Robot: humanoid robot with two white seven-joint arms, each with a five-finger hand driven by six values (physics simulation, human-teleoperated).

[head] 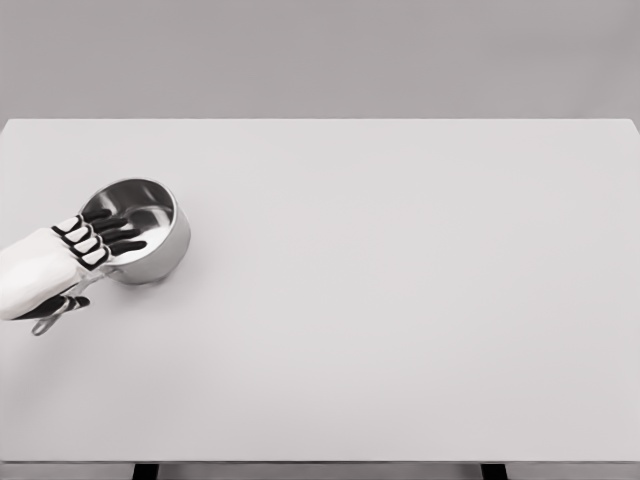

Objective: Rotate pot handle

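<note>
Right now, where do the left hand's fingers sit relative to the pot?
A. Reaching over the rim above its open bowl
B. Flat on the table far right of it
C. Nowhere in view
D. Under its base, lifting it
A: the left hand comes in from the lower left and its dark fingers extend over the pot rim.

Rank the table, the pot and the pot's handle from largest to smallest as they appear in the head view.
1. table, filling most of the view
2. pot
3. handle, mostly hidden under the left hand, so its full size is unsure
</note>
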